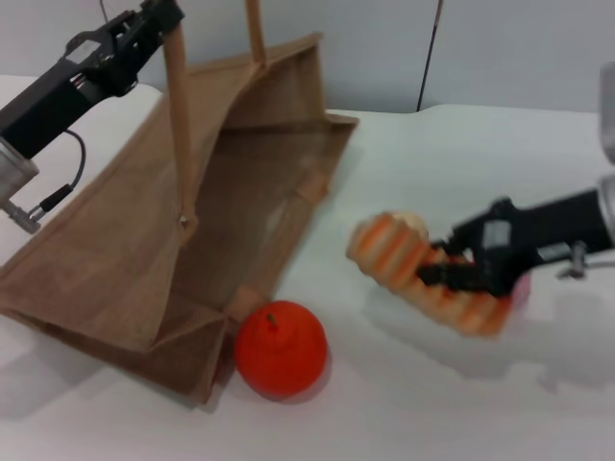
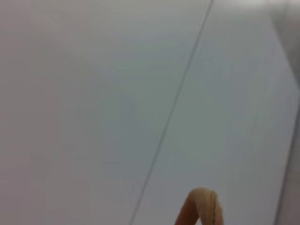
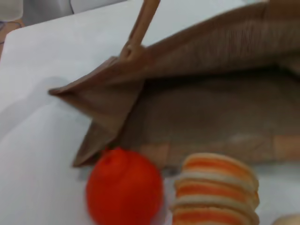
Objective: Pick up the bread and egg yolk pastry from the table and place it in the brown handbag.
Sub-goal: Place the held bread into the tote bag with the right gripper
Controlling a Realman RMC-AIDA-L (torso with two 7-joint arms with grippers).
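The left gripper (image 1: 165, 17) pinches one thin tan handle (image 1: 178, 115) of the large brown burlap handbag (image 1: 221, 221), lifting it, I judge, to keep the mouth gaping toward the food. The right gripper (image 1: 444, 269) is clamped on the single long loaf of orange-and-cream striped bread (image 1: 423, 274), held tilted just off the white table (image 1: 413, 403) near that mouth. One pale round egg yolk pastry (image 1: 411, 224) peeks behind the bread, and one orange-red fruit (image 1: 281, 349) sits against the bag's corner.

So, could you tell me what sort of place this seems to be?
Probably a lab tabletop staged for robot trials: a plain white table, a bare wall behind, and props such as the brown handbag, the bread and an orange fruit.
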